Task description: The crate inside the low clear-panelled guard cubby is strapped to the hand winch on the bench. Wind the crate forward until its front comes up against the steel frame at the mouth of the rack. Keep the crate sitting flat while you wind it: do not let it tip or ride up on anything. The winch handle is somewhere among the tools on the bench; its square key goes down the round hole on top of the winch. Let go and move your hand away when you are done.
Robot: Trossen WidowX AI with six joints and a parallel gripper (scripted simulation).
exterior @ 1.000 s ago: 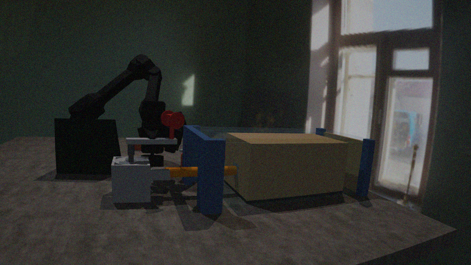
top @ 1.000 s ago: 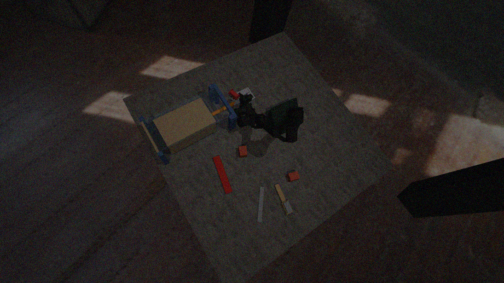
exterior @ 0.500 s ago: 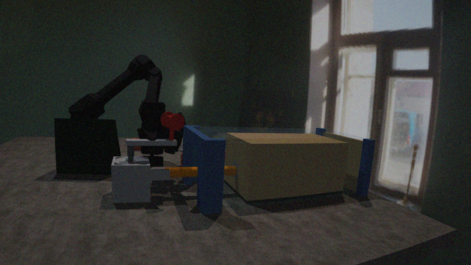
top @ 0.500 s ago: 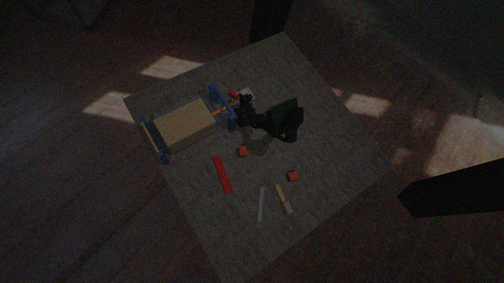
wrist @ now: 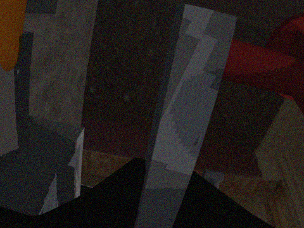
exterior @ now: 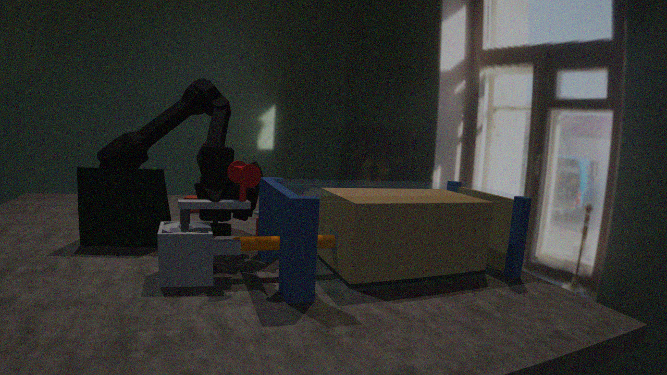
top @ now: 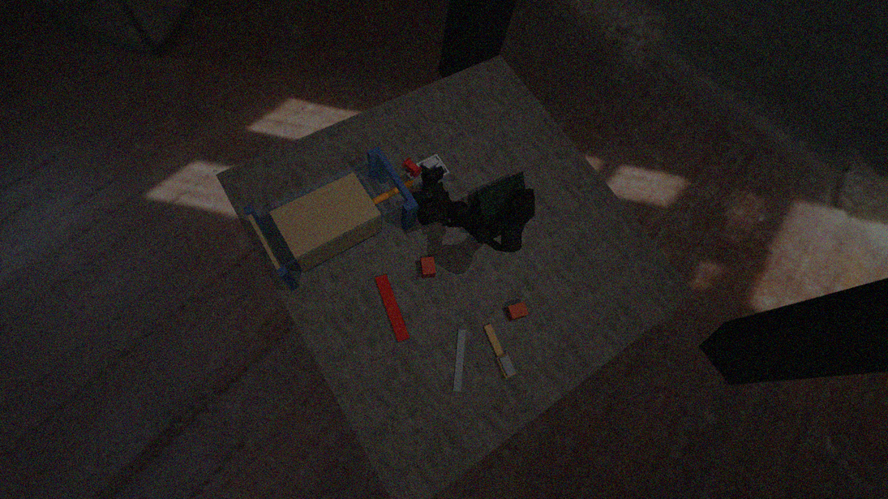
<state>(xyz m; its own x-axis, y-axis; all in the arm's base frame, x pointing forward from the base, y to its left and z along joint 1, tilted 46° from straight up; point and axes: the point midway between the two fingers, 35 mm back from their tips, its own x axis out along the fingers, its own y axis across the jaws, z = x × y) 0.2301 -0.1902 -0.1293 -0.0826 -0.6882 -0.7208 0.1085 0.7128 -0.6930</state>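
My gripper (top: 431, 173) (exterior: 215, 201) (wrist: 158, 171) is shut on the grey arm of the winch handle (exterior: 193, 204) (wrist: 190, 104), whose red knob (top: 410, 166) (exterior: 244, 173) points up. The handle's shaft (exterior: 185, 219) stands upright, its lower end at the top of the grey winch (exterior: 186, 261); how deep the key sits in the hole cannot be told. An orange strap (top: 390, 195) (exterior: 261, 242) (wrist: 11, 38) runs from the winch through the blue frame (top: 394, 179) (exterior: 298, 247) to the tan crate (top: 327, 215) (exterior: 419, 237). The crate sits flat, a gap behind the frame.
A red bar (top: 392, 308), a grey bar (top: 459, 359), a wooden-handled tool (top: 493, 340) and two red blocks (top: 428, 267) (top: 517, 311) lie on the bench. Clear panels and a rear blue post (exterior: 516, 237) surround the crate. My arm's black base (exterior: 121, 205) stands behind the winch.
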